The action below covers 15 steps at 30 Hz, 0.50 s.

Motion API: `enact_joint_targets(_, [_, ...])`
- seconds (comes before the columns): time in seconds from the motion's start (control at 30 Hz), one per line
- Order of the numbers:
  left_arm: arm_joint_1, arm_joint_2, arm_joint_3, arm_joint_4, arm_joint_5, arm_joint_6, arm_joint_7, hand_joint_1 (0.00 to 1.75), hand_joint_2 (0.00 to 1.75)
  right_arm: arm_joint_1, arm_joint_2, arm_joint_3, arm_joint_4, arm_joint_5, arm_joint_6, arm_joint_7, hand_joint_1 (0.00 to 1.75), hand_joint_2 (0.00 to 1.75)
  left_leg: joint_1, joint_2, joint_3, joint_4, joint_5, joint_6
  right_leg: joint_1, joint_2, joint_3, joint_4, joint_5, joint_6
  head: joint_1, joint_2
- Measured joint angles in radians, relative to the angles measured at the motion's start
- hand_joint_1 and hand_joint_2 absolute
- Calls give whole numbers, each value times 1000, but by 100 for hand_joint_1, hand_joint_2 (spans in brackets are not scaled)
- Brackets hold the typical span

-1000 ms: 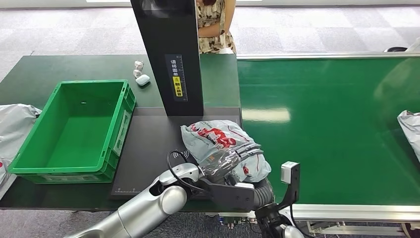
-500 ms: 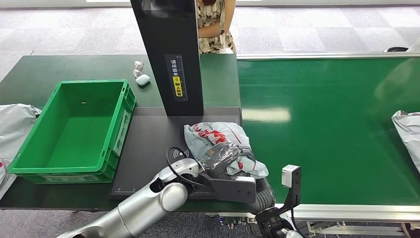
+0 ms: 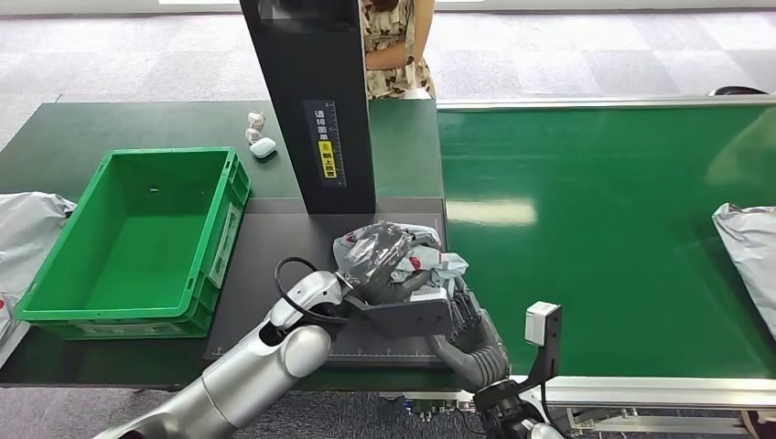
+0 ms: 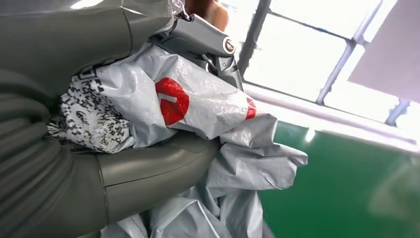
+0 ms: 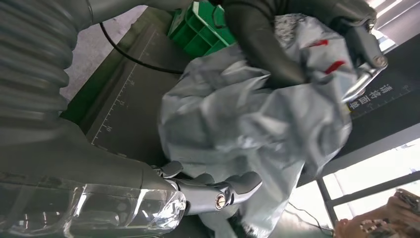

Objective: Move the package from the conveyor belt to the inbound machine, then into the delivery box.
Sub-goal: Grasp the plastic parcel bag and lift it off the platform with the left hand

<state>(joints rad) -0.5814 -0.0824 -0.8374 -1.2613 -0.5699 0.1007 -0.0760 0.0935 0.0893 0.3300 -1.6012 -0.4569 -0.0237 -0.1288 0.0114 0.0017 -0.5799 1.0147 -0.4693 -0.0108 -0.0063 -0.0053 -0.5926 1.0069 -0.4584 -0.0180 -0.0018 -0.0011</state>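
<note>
Over the dark scanner platform, the left hand clutches the package, thumb and dark fingers wrapped around its crumpled top; the left wrist view confirms the grip, the thumb pressed under a fold. Right hand sits just beside and below the package, fingers open against its side; the right wrist view shows fingertips touching the plastic. Package: grey plastic mailer, heavily wrinkled and bunched, red markings, a black-and-white printed label. It hangs in front of the black scanner column. Green crate stands left of the platform; green conveyor belt right.
</note>
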Motion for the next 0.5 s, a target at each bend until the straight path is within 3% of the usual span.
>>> enact_joint_targets(0.27, [11, 27, 187, -58, -14, 131, 0, 175, 175, 2, 0, 0, -3, -7, -5, -13, 0, 175, 0, 1, 0, 0, 0, 0, 0, 1, -1, 1, 0, 0, 0, 0])
enact_joint_targets(0.5, [0, 48, 318, -90, -13, 152, -5, 175, 175, 6, 0, 0, -3, -10, -6, -21, 0, 175, 0, 1, 0, 0, 0, 0, 0, 1, -1, 1, 0, 0, 0, 0])
